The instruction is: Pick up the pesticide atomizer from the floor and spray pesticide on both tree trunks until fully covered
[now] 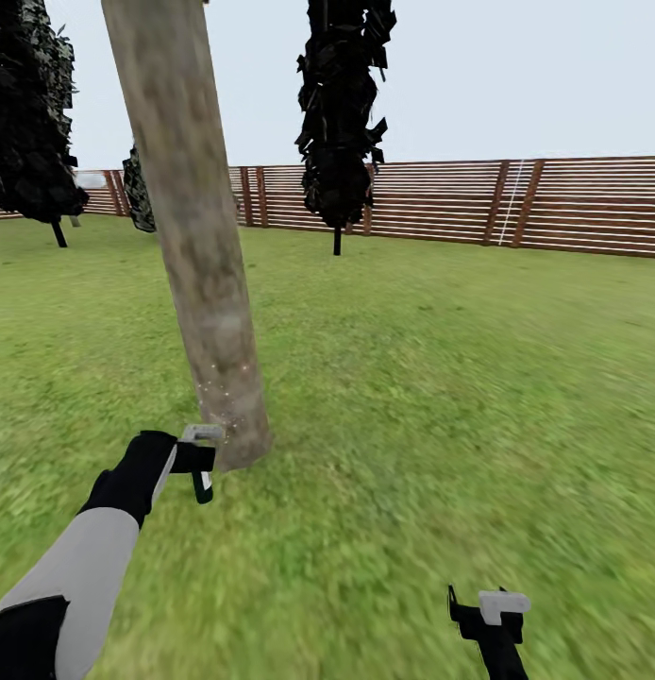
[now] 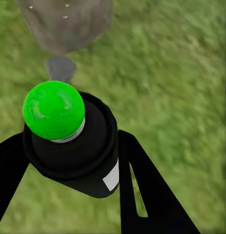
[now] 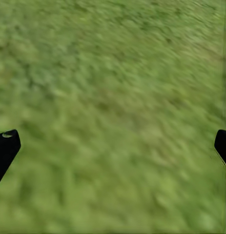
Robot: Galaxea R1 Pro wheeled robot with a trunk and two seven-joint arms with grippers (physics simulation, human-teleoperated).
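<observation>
Atomizer [image 2: 73, 146], black with a green ball top, clamped between the left gripper's [image 1: 203, 463] fingers [image 2: 142, 190], low by the foot of the tan-grey tree trunk [image 1: 191, 236]. Nozzle aimed at the trunk base; tiny pale specks dotting the bark there. Right gripper [image 1: 488, 614] low over the lawn [image 1: 441, 378], fingers [image 3: 5, 148] spread wide, gripping nothing. Dark narrow trees [image 1: 342, 113] and a slatted brown fence [image 1: 554, 203] behind.
</observation>
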